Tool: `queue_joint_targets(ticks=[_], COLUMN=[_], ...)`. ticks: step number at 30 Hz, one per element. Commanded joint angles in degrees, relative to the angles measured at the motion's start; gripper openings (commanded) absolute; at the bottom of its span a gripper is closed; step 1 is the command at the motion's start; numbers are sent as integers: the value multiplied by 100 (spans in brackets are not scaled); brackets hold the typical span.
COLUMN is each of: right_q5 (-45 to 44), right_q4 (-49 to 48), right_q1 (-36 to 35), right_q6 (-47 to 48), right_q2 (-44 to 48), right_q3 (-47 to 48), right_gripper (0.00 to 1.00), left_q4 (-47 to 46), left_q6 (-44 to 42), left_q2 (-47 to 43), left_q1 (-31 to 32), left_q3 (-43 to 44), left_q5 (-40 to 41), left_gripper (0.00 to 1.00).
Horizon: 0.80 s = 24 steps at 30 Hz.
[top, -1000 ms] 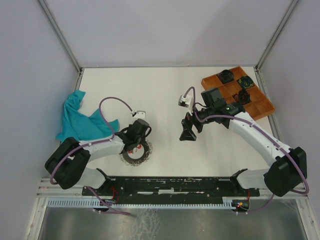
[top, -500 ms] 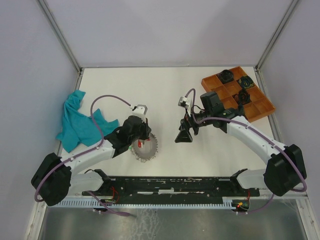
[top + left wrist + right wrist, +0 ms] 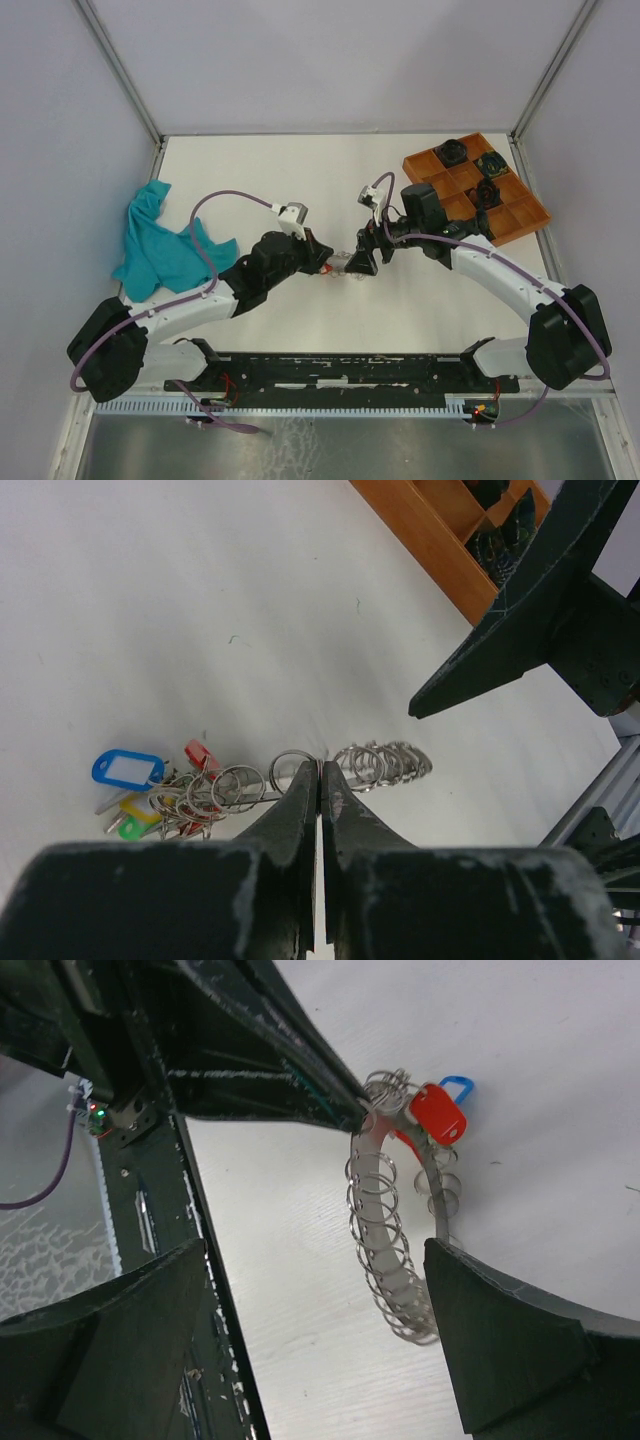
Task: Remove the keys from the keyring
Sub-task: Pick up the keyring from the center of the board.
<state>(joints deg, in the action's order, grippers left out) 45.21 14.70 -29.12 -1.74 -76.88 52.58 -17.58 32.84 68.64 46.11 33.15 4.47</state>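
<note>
Nearest the arm bases, the left gripper [image 3: 318,772] has its jaws pressed together on the wire of the keyring [image 3: 385,1250], pinching it at the rim with no gap showing between the fingers; it is the arm that has the ring. From that pinch the ring stands on edge and seems to be lifted off the table, though I cannot tell this for sure. In the left wrist view its long axis runs across the frame, left to right. The keys [image 3: 175,802] are bunched on the left side of the pinch, with the blue tag [image 3: 128,770] outermost and the red tag [image 3: 438,1115] close to the fingers; the bare coils run off to the right.

Just beyond, the right gripper [image 3: 315,1260] faces the left one with its jaws spread wide and holding nothing; the free arc of the ring curves down into the gap between its fingers, nearer the right-hand one, and I cannot tell if it touches. In my judgement the coming grasp depends on those jaws closing across that bare arc, away from the keys. Farthest back, the orange tray [image 3: 515,212] sits well apart.
</note>
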Motion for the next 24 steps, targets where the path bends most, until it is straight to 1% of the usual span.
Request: queue_joint_targets(ticks=[1, 4, 6, 11, 15, 20, 24], right_q5=[-758, -1463, -1695, -1612, -1432, -1139, -1221], right_q4=[-219, 61, 195, 209, 275, 334, 449], right_q1=[-13, -40, -59, -154, -217, -323, -390], right_q6=[86, 568, 960, 1649, 1917, 2105, 2245], right_q2=[-23, -45, -34, 164, 157, 123, 86], right_q3=[-21, 100, 147, 3, -23, -32, 24], right_gripper=[95, 94, 94, 94, 92, 83, 71], left_q4=[-726, -766, -800, -812, -829, -967, -1054], left_q6=[532, 580, 587, 575, 556, 635, 702], left_q2=[186, 310, 370, 465, 445, 382, 324], left_q1=[185, 271, 322, 366, 384, 390, 401], left_q3=[476, 581, 607, 721, 759, 708, 647], left_q5=[438, 443, 398, 176, -7, -234, -332], left_gripper=[3, 3, 3, 3, 3, 3, 3])
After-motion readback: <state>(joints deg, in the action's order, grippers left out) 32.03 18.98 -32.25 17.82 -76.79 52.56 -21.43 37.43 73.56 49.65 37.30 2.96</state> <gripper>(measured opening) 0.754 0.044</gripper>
